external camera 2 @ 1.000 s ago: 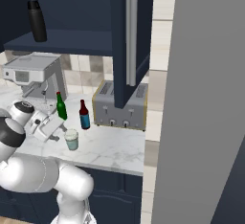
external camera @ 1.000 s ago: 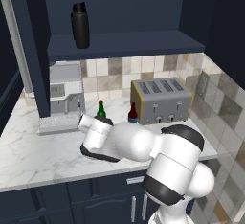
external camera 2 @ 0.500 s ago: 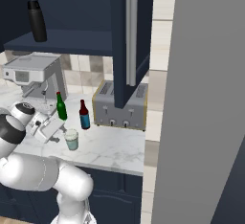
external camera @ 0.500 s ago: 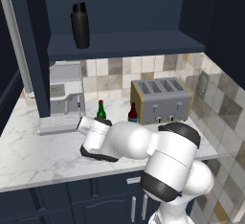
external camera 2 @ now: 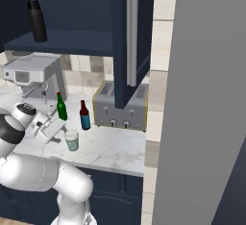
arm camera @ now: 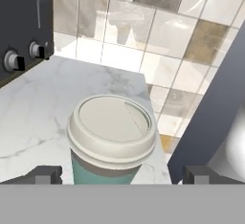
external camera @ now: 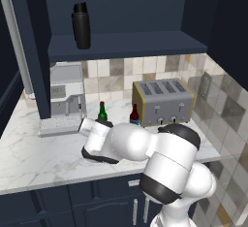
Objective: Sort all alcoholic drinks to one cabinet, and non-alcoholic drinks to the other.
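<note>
The small pale teal cup [arm camera: 112,139] with its white lid stands on the marble counter [arm camera: 38,103], between my gripper's [arm camera: 123,174] two open fingertips [arm camera: 45,174]. In the right base view the gripper [external camera 2: 61,132] sits just left of the cup [external camera 2: 72,140]. Behind it stand the green bottle [external camera 2: 61,107] and the dark red-brown bottle [external camera 2: 84,116], also seen as the green bottle [external camera: 102,112] and brown bottle [external camera: 134,114]. The black flask [external camera: 81,25] stands on the shelf [external camera: 131,44] of the open navy wall cabinet.
A toaster [external camera: 162,102] stands at the back right and a coffee machine [external camera: 63,97] at the back left. An open cabinet door with a long silver handle [external camera 2: 131,41] hangs above the toaster [external camera 2: 120,106]. The counter's front edge is close in front of the cup.
The arm's elbow has swung slightly left in the left base view. The hand has barely moved, and the bottles, cup and flask stay where they were.
</note>
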Available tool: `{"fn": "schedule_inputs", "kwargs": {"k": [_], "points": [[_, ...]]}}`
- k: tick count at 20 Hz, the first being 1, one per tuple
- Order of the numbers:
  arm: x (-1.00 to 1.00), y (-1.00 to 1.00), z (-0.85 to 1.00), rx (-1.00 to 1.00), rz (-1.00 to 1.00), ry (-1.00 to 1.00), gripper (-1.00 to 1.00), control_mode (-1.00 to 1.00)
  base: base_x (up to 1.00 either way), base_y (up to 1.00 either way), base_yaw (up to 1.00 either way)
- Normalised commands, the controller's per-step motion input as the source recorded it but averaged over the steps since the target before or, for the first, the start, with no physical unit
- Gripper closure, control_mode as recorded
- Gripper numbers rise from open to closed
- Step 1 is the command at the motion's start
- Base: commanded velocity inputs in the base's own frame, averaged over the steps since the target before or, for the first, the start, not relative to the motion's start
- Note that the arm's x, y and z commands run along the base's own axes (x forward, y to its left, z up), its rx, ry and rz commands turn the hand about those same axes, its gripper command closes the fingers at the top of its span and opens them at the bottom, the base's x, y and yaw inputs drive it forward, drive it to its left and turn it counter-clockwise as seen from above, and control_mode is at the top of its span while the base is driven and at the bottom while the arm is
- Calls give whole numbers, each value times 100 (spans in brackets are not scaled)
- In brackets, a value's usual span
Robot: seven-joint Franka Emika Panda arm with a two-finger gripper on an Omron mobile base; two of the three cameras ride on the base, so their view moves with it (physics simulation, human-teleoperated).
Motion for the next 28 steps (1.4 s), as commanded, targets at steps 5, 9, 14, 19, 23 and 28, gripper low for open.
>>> {"fn": "schedule_inputs", "kwargs": {"k": [5, 9, 14, 19, 23, 28], "points": [[1, -10, -1, -1, 0, 0, -100, -100, 0, 0, 0], [0, -11, -1, -1, 0, 0, -100, -100, 0, 0, 0], [0, -11, -2, -2, 0, 0, -100, -100, 0, 0, 0], [0, -7, 0, -6, 0, 0, -100, -100, 0, 0, 0], [0, -3, 0, -6, 0, 0, -100, -100, 0, 0, 0], [0, -7, 0, -6, 0, 0, -100, -100, 0, 0, 0]]}}
